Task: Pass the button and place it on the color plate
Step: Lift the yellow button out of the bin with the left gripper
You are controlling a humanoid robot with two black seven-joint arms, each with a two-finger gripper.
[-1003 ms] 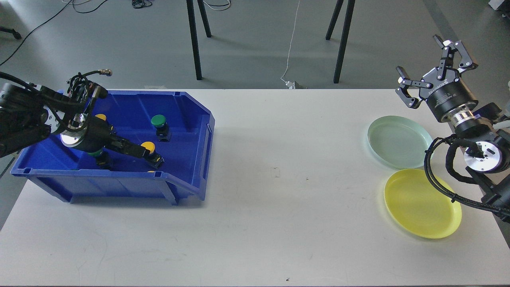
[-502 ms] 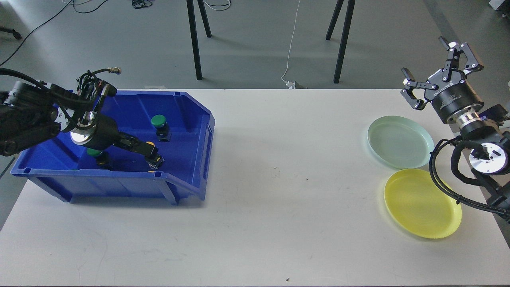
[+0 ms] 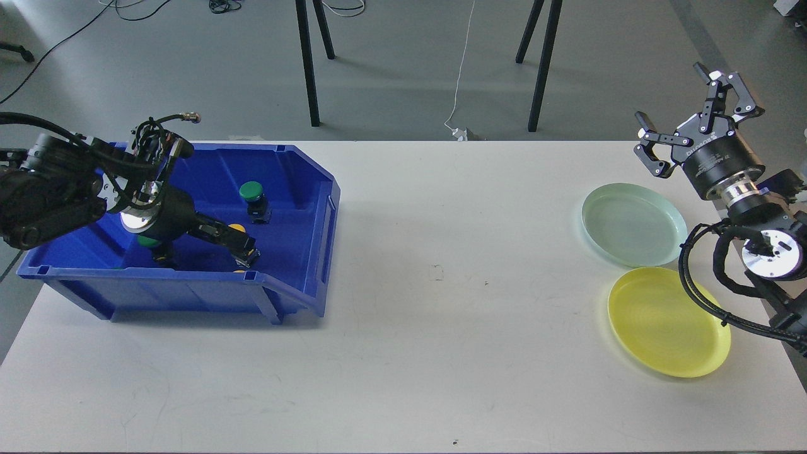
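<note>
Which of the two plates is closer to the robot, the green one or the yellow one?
The yellow plate. It lies lower in the head view, nearer the table's front edge, while the pale green plate sits behind it, farther back.

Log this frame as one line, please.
phase: picking | left hand: down in blue plastic bin, at yellow-capped button, grasp unclear | right hand: open, raised, empty | round pale-green plate, round yellow plate: empty

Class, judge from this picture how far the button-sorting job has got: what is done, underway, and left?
Done: nothing; the green plate and yellow plate hold no buttons. Underway: the left gripper reaches into the blue bin at a yellow button. Left: the handover to the open right gripper, then placing.
</note>
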